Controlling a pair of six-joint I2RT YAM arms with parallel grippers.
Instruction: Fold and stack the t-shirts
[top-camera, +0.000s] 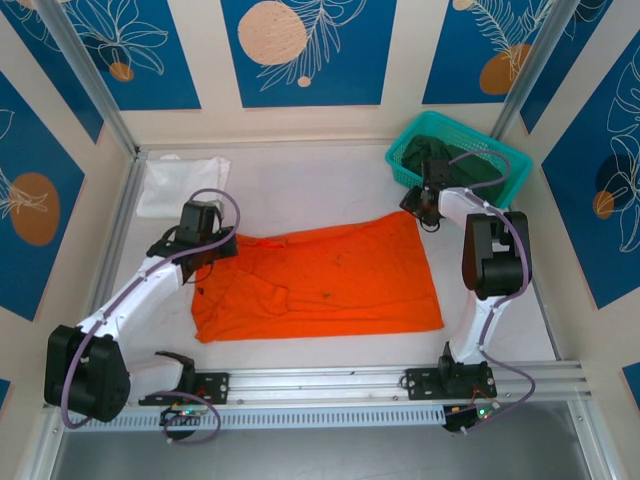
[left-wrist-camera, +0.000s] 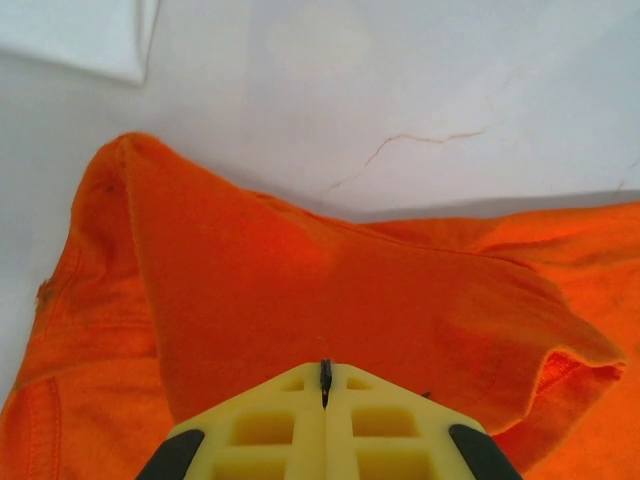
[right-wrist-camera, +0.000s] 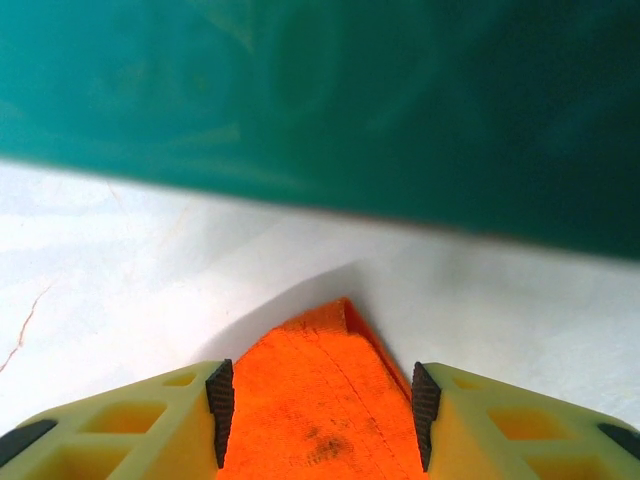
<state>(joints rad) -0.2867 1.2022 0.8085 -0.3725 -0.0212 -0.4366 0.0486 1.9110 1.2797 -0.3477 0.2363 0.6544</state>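
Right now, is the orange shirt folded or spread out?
Mostly spread: the orange shirt lies wide on the table.

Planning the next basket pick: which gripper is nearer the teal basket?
Right. The right gripper sits just beside the teal basket; the left gripper is at the opposite end of the orange t-shirt.

Left claw (left-wrist-camera: 325, 378) clamped shut, right claw (right-wrist-camera: 322, 400) half open, both arms stretched forward.
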